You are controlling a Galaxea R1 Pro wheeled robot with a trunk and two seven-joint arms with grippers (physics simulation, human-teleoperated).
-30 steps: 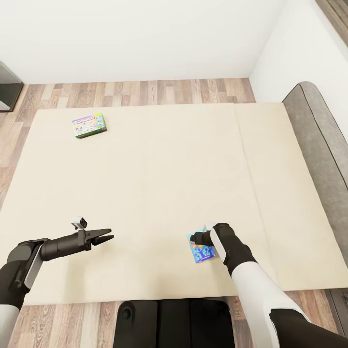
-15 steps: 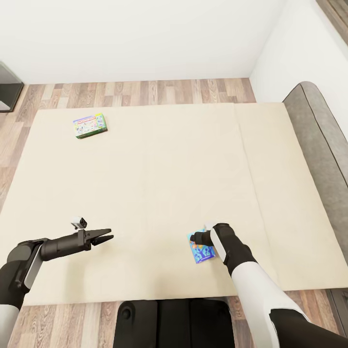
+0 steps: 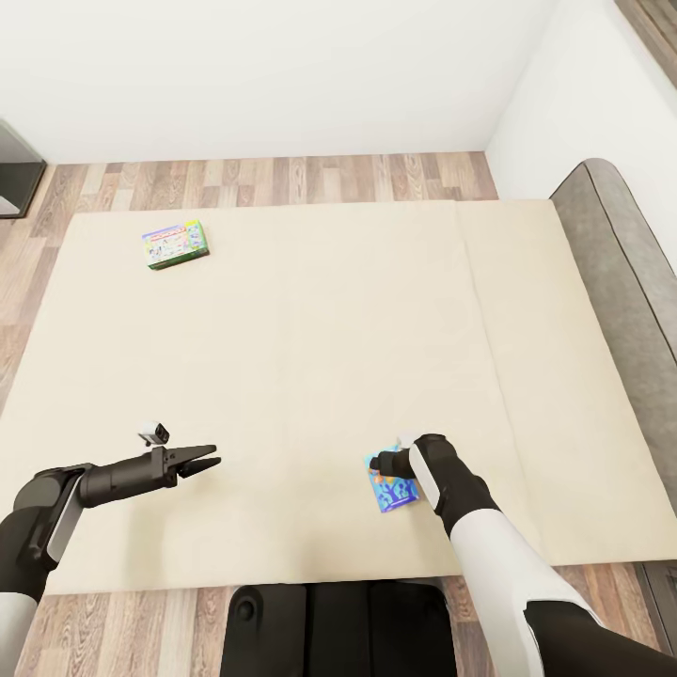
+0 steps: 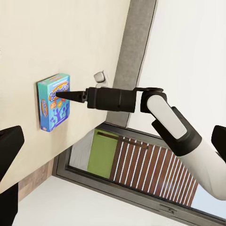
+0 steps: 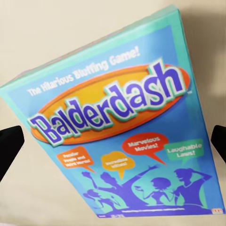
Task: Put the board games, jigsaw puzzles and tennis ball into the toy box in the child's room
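Note:
Two board games lie on the cream bed (image 3: 310, 357). The green-bordered one (image 3: 174, 244) rests flat near the far left corner. The blue one (image 3: 393, 489), printed "Balderdash" (image 5: 113, 117), lies near the front edge. My right gripper (image 3: 376, 463) hangs directly over it, pointing down at its cover. Its jaws are open, and the black fingertips (image 5: 9, 148) stand at either side of the box. In the left wrist view, that gripper's tip (image 4: 63, 94) reaches the blue box (image 4: 52, 101). My left gripper (image 3: 212, 462) hovers open over bare mattress to the left, holding nothing.
A grey headboard (image 3: 621, 273) runs along the bed's right side. Wood-plank floor (image 3: 282, 179) separates the bed from the white wall. A dark cabinet corner (image 3: 14, 174) shows at far left. My base (image 3: 338, 621) stands against the bed's front edge.

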